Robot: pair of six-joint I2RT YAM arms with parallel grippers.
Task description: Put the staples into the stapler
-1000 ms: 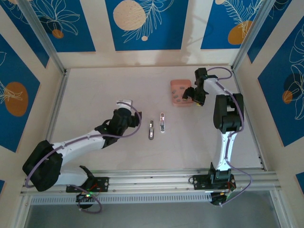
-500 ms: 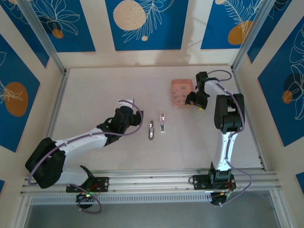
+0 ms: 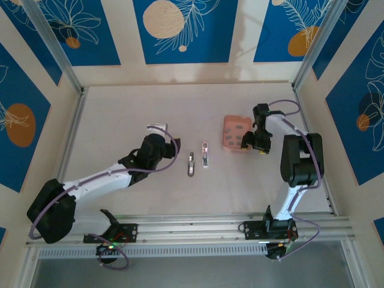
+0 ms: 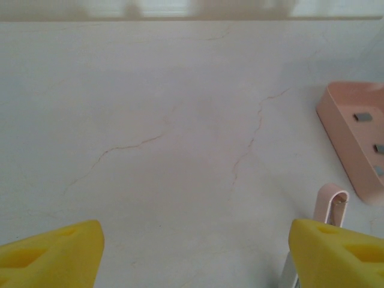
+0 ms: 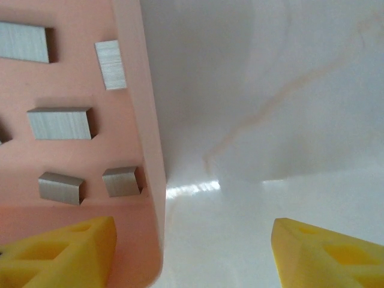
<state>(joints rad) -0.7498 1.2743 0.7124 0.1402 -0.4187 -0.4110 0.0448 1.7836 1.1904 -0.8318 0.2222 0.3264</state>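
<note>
One stapler (image 3: 191, 164) is a narrow grey-silver piece lying mid-table. Just right of it lies a second, pale pink-white stapler; its rounded pink end (image 4: 332, 204) shows beside my left gripper's right finger. My left gripper (image 3: 171, 153) (image 4: 195, 240) stands open over bare table, left of the staplers, holding nothing. My right gripper (image 3: 248, 139) (image 5: 192, 240) is open at the right wall of the salmon-pink tray (image 3: 236, 133) (image 5: 141, 90). One of its fingers is over the tray's corner and the other is over the table.
The tray holds several small grey metal blocks (image 5: 60, 123) and also shows at the right of the left wrist view, tray (image 4: 339, 129). Aluminium posts and blue-patterned walls ring the pale table (image 3: 120, 114). A metal rail (image 3: 198, 225) runs along the near edge.
The pink tray has slid nearer and to the right, with my right gripper moving along at its side. My left arm shifted slightly; both staplers stayed put.
</note>
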